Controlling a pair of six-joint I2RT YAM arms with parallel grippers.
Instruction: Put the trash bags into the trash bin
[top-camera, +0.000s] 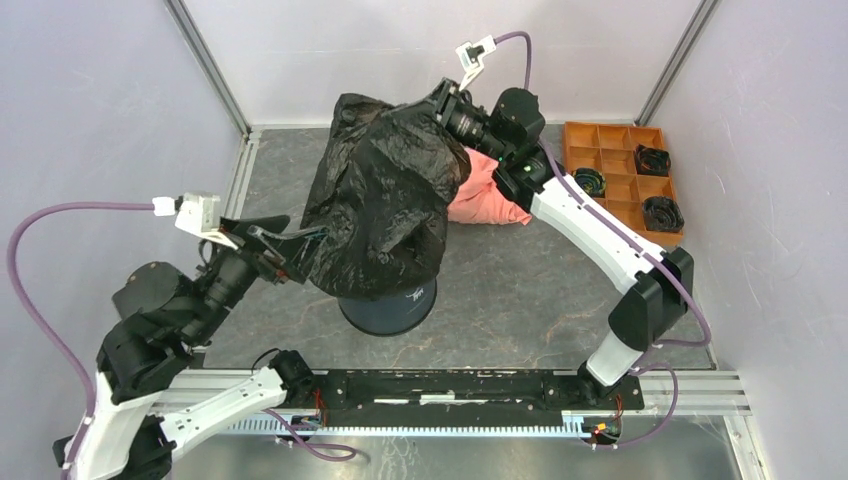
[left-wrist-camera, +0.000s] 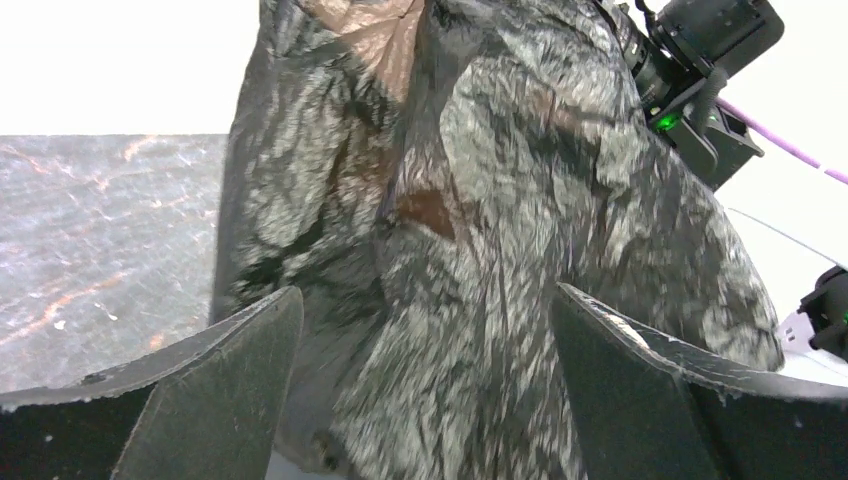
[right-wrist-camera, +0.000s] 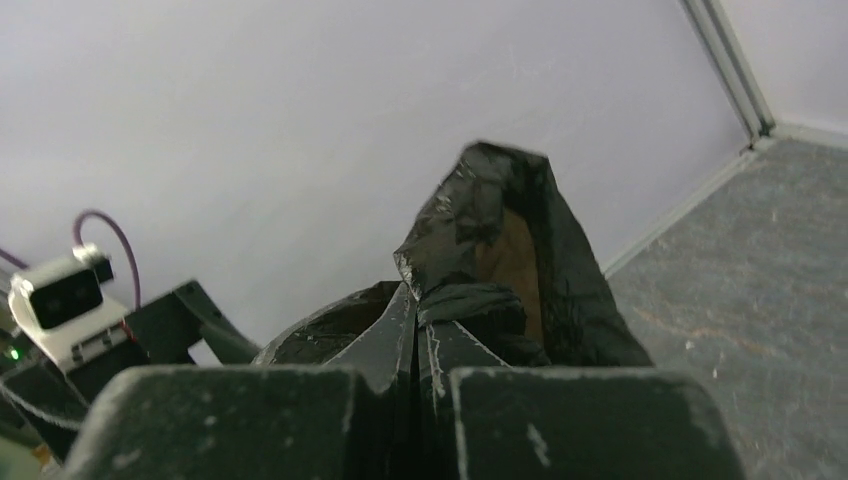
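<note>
The black wrinkly trash bag (top-camera: 380, 200) hangs draped over the navy trash bin (top-camera: 390, 310), hiding the bin's top. My right gripper (top-camera: 432, 103) is shut on the bag's upper right edge and holds it up; in the right wrist view the jaws (right-wrist-camera: 418, 305) are closed on a fold of the bag (right-wrist-camera: 500, 230). My left gripper (top-camera: 300, 238) is open at the bag's left side; in the left wrist view its fingers (left-wrist-camera: 245, 370) stand wide apart with the bag (left-wrist-camera: 480, 250) filling the space ahead of them.
A salmon-pink cloth (top-camera: 485, 195) lies behind the bag on the grey table. An orange compartment tray (top-camera: 620, 170) with black parts stands at the back right. White walls and metal frame posts close in the table.
</note>
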